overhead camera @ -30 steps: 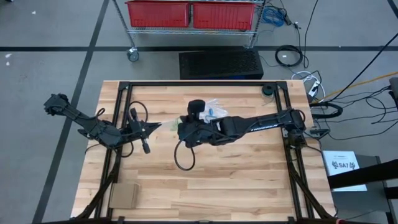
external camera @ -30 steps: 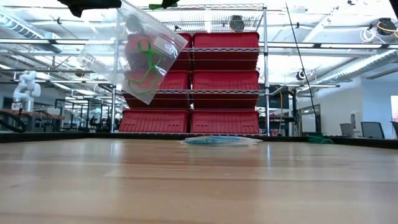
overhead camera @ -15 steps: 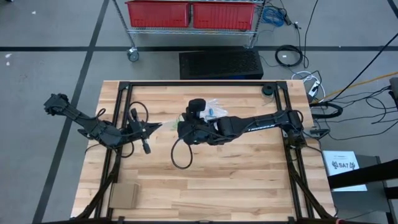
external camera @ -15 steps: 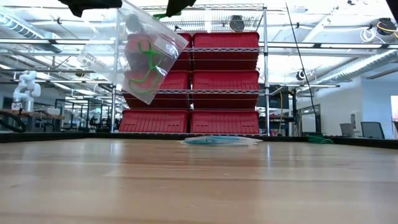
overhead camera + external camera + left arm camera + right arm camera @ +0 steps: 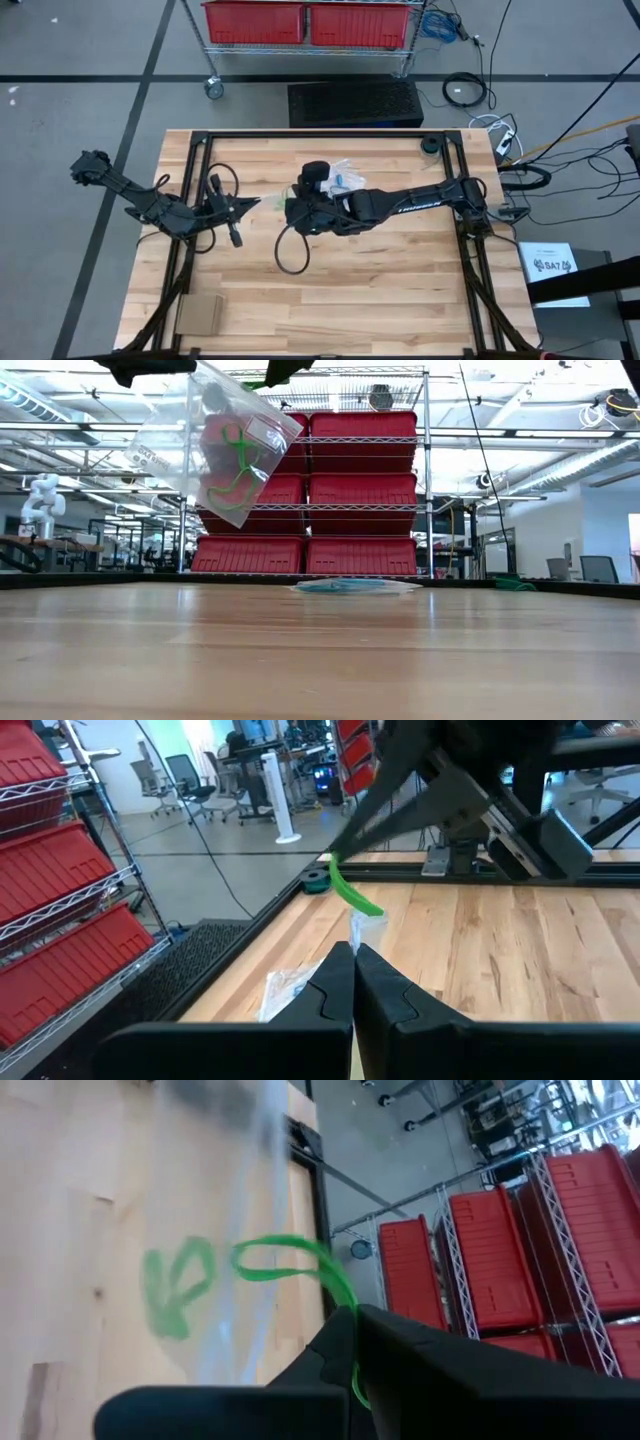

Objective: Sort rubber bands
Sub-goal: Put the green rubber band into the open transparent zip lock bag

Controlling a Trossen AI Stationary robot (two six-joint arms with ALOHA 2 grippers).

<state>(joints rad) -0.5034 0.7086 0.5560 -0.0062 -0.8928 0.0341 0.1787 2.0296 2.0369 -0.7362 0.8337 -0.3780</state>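
Note:
A clear plastic bag (image 5: 215, 445) hangs high over the table's middle, with green rubber bands (image 5: 237, 470) inside it. My left gripper (image 5: 256, 203) is shut on the bag's top edge. My right gripper (image 5: 288, 204) stands just right of it at the bag's mouth, shut on one green rubber band (image 5: 285, 1258), also visible in the left wrist view (image 5: 352, 892). Farther back, more clear bags (image 5: 345, 178) with blue rubber bands lie flat on the table (image 5: 355, 586). My left gripper pinches the bag's top edge (image 5: 362, 932) between its two shut fingers, coming nearly level from the table's left. The bag hangs below the fingers, tilted and clear of the table. My right gripper pinches one end of a green band's loop (image 5: 345, 1295) between its fingertips, slanting down from the table's right. The rest of the loop sticks out past the fingers toward the bag, lifted clear of the table.
A black cable loop (image 5: 290, 250) hangs under my right arm. A brown flat block (image 5: 200, 315) lies at the near left corner, a small black round part (image 5: 430, 145) at the far right. Black frame rails (image 5: 300, 135) border the wooden top.
My right gripper has tipped a little and its fingers have come slightly lower beside the bag's mouth, still shut on the green band. The bag and my left gripper have stayed where they were.

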